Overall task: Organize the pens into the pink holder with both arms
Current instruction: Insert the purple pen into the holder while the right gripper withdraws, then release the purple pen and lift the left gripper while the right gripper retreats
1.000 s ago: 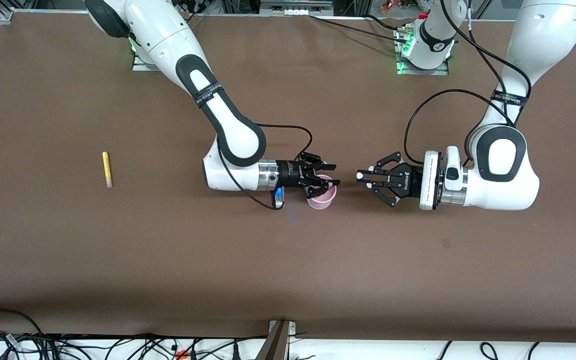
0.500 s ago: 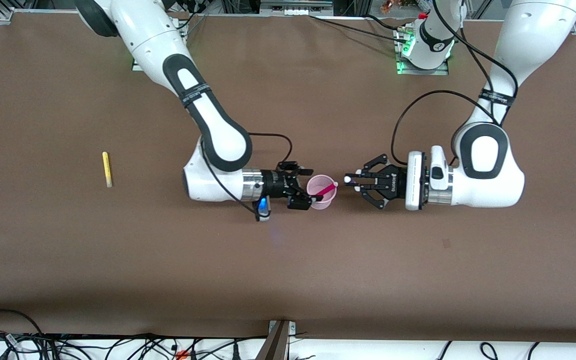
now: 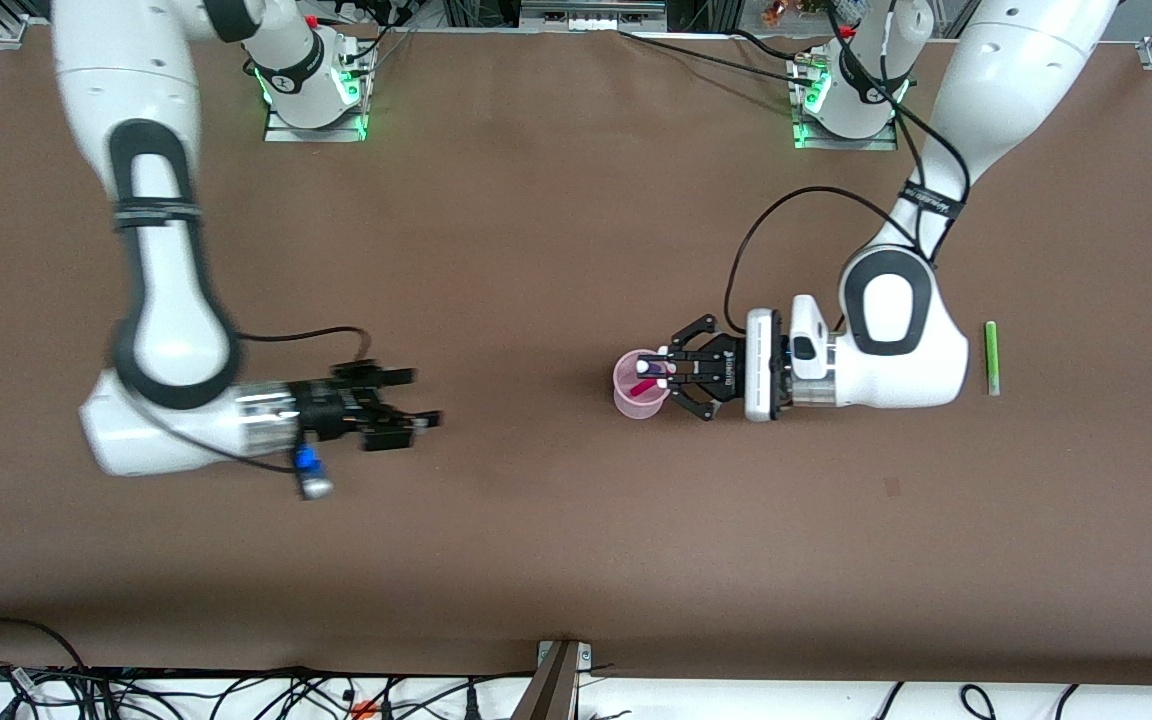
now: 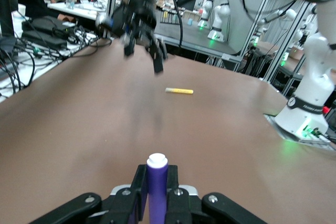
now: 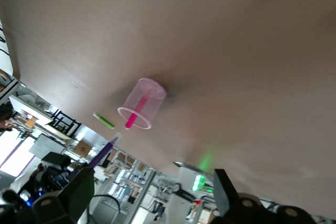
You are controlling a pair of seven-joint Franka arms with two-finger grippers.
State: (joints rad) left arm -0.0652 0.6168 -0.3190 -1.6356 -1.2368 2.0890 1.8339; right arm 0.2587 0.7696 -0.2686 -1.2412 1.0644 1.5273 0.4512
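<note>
The pink holder (image 3: 636, 393) stands mid-table with the magenta pen (image 3: 649, 384) leaning inside it. My left gripper (image 3: 658, 367) is shut on the dark purple pen (image 3: 644, 367), whose pale tip is over the holder's rim. In the left wrist view the purple pen (image 4: 157, 184) sits between the fingers of the left gripper (image 4: 157, 176). My right gripper (image 3: 422, 399) is open and empty, over bare table toward the right arm's end. The right wrist view shows the holder (image 5: 143, 102), the magenta pen (image 5: 134, 113) and the green pen (image 5: 103, 120). The yellow pen (image 4: 179, 91) lies on the table; the right arm hides it in the front view.
The green pen (image 3: 990, 357) lies on the brown table (image 3: 536, 220) toward the left arm's end, beside the left arm's wrist. The two arm bases (image 3: 314, 75) stand along the edge farthest from the front camera. Cables run along the nearest edge.
My right gripper let go of the magenta pen in the holder and swung away toward the right arm's end. My left gripper carried the purple pen to over the holder. The green pen came into view.
</note>
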